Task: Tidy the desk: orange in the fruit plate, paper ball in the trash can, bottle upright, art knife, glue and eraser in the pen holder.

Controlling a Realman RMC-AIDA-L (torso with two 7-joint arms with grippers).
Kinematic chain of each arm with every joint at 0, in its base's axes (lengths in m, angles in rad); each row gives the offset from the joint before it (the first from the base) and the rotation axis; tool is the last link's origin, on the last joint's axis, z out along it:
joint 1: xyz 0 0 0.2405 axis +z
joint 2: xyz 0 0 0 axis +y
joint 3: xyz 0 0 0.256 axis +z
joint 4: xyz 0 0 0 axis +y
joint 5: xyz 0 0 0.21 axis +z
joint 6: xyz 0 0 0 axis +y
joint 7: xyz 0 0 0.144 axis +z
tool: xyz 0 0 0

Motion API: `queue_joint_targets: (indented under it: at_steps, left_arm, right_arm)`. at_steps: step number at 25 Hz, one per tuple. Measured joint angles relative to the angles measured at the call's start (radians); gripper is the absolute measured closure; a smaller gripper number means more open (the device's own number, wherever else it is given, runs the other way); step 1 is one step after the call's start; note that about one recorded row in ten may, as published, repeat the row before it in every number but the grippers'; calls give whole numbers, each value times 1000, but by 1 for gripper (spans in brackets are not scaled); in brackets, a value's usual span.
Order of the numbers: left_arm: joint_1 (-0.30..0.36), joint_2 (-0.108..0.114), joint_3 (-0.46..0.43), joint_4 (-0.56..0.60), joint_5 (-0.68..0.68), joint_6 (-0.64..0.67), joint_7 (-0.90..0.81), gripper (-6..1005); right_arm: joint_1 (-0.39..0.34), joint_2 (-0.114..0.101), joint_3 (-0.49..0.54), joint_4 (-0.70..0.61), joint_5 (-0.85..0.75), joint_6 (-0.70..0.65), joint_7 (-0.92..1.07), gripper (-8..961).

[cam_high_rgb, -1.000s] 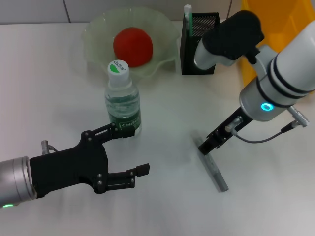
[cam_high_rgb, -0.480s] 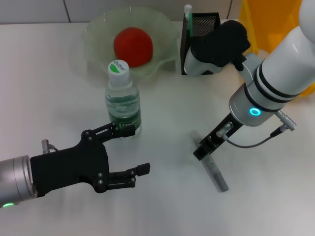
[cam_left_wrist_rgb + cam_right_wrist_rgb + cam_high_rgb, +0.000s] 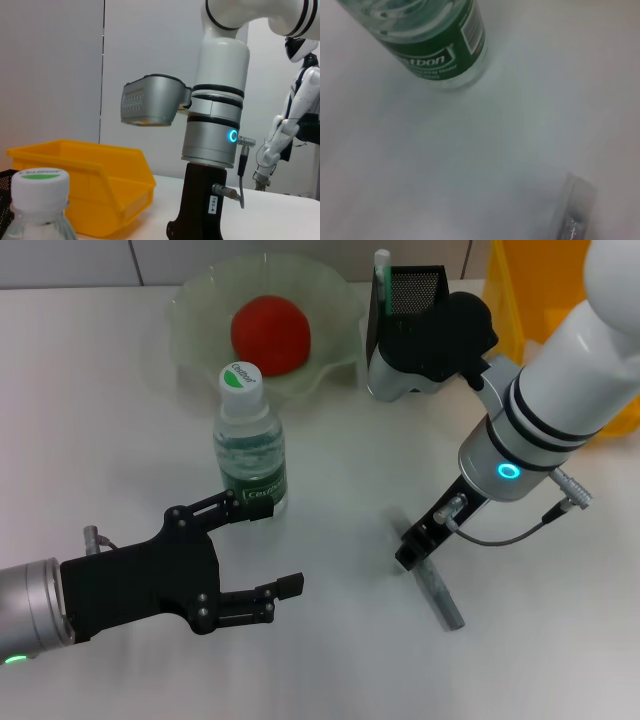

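The art knife [image 3: 437, 587], a slim grey stick, lies flat on the white counter [image 3: 90, 410], and my right tool [image 3: 415, 545] hangs right over its upper end; whether that tool is spread or closed I cannot tell, since its tip shows only as a dark block there. In the right wrist view the end of the knife [image 3: 577, 212] sits at the edge, with the base of the bottle [image 3: 437, 47] across a bare patch of counter. My left tool [image 3: 265, 550] hangs well above the counter with its fingers [image 3: 245, 508] spread wide, gripping nothing, the upper one just beside the bottle. The bottle [image 3: 248, 445] stands upright, white cap on top. Behind it the orange [image 3: 270, 333] sits in the fruit plate [image 3: 195, 315]. To the right of the plate stands the pen holder [image 3: 385, 375], partly hidden by my right arm, with a white and green stick upright in its near corner. The trash can [image 3: 530, 300] is at the far right edge.
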Motion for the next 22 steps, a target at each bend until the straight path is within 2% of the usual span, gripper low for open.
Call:
queue_joint_targets:
  at_steps: [2, 7, 13, 15, 18, 22]
  left_arm:
    - [0, 0, 0, 0, 0, 0, 0, 140]
    - [0, 0, 0, 0, 0, 0, 0, 140]
    - [-5, 0, 0, -3, 1, 0, -2, 140]
    - [-6, 0, 0, -5, 2, -1, -2, 140]
    - [-5, 0, 0, -3, 2, -1, -2, 140]
    - [-1, 0, 0, 0, 1, 0, -3, 140]
  right_arm:
    - [2, 0, 0, 4, 0, 0, 0, 407]
    - [3, 0, -1, 10, 0, -4, 0, 575]
    - [8, 0, -1, 32, 0, -8, 0, 631]
    - [8, 0, -3, 31, 0, -7, 0, 802]
    - [-4, 0, -4, 0, -2, -7, 0, 805]
    - [-61, -7, 19, -117, -19, -5, -5, 809]
